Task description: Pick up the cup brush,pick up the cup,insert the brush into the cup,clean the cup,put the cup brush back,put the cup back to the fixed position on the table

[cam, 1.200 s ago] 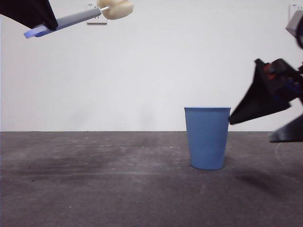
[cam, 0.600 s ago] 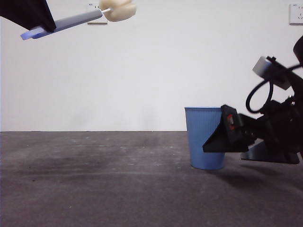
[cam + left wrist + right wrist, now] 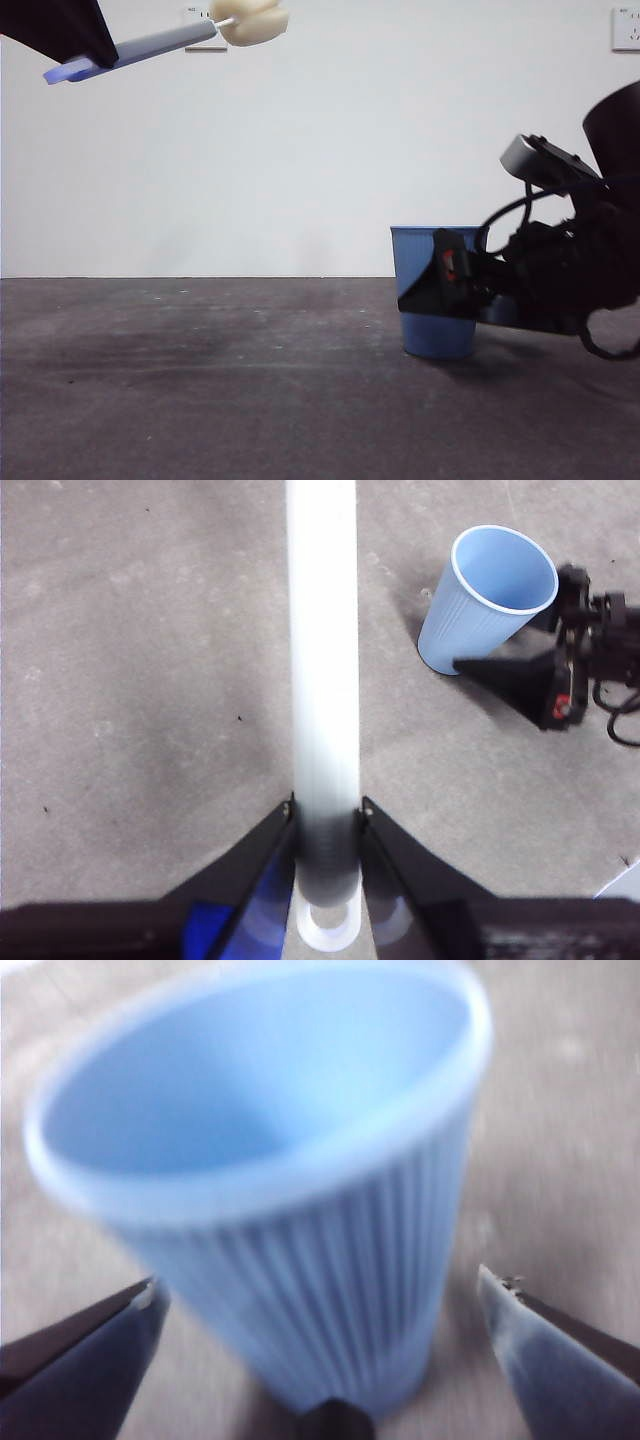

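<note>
While the left gripper (image 3: 325, 825) clamps the cup brush (image 3: 160, 42) aloft, upper left, clear of the work:
the right gripper (image 3: 320, 1305), spread wide, flanks the upright cup (image 3: 432, 290) on the tabletop (image 3: 200, 400), ready to close.

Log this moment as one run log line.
left gripper: shut on cup brush, raised | right gripper: open around cup | cup: upright on table
</note>
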{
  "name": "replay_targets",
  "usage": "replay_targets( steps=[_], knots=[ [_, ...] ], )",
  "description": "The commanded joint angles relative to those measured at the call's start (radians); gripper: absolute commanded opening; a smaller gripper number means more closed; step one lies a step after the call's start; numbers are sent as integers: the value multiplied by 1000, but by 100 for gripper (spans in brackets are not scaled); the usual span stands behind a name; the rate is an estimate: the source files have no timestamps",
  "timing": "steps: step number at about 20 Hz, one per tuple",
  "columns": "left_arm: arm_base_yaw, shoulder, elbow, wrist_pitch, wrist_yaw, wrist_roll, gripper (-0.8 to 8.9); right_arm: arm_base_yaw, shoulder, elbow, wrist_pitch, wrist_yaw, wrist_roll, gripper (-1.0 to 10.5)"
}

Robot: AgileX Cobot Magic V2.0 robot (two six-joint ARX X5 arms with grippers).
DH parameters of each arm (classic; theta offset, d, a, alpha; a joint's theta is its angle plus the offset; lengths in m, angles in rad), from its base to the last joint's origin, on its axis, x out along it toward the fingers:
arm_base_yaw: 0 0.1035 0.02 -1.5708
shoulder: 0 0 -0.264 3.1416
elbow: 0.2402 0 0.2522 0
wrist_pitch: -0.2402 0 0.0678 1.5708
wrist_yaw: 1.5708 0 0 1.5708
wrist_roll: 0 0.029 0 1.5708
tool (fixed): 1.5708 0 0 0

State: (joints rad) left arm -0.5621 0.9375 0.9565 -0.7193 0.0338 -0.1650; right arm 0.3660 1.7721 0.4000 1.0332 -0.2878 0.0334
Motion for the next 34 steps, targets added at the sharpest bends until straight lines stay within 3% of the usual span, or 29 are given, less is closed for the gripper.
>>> replay_targets(
  steps=[1, 7, 12, 17, 22, 24, 29, 34],
  knots=[
    [1, -2, 0, 5, 0, 11, -8, 3, 10, 19, 6, -1, -8, 597],
    [1, -2, 0, 5, 0, 11, -8, 3, 26, 48, 6, 0, -7, 593],
    [1, -2, 0, 6, 0, 12, -8, 3, 61, 66, 6, 2, 1, 523],
    [1, -2, 0, 7, 0, 14, -8, 3, 63, 67, 6, 2, 7, 203],
    [1, -2, 0, 2, 0, 38, -8, 3, 63, 67, 6, -2, 7, -20],
    [1, -2, 0, -17, -2, 40, -8, 3, 59, 67, -2, -2, 29, -17],
    [2, -2, 0, -77, -6, 107, -8, 22, -143, 70, -301, 3, 0, -18],
    [2, -2, 0, -124, 6, 197, -8, 50, -485, 203, -949, 50, -129, -18]
  ],
)
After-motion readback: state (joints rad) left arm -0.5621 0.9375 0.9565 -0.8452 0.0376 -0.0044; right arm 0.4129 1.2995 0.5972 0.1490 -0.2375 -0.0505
